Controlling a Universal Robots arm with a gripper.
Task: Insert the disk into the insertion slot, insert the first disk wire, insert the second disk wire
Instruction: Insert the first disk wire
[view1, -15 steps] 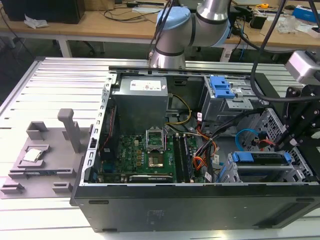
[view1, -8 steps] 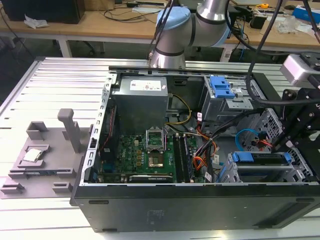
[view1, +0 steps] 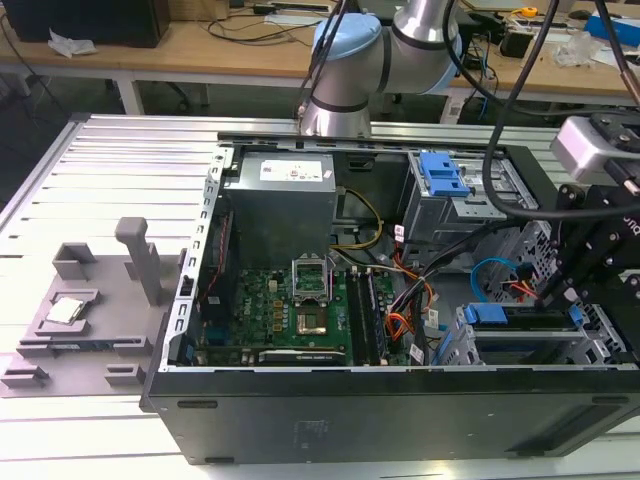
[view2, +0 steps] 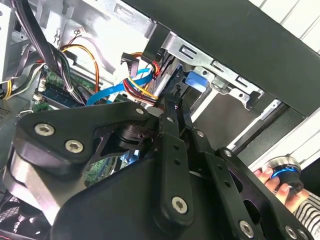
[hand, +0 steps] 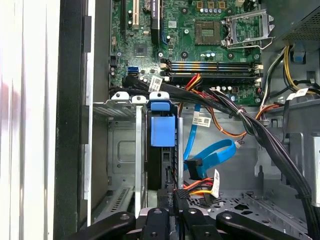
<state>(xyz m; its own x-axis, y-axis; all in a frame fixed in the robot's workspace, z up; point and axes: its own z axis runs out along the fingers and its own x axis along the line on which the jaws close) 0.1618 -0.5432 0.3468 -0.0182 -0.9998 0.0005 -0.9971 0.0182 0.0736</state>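
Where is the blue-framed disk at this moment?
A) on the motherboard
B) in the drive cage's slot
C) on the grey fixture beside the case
B: in the first wrist view the disk sits between the metal walls of the insertion slot, inside the case.

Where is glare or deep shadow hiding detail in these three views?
First wrist view: the table slats beside the computer case are blown out to near white. Second wrist view: the inner metal wall glares, while the pincer reads as a dark mass. Exterior view: light is even, no strong glare.
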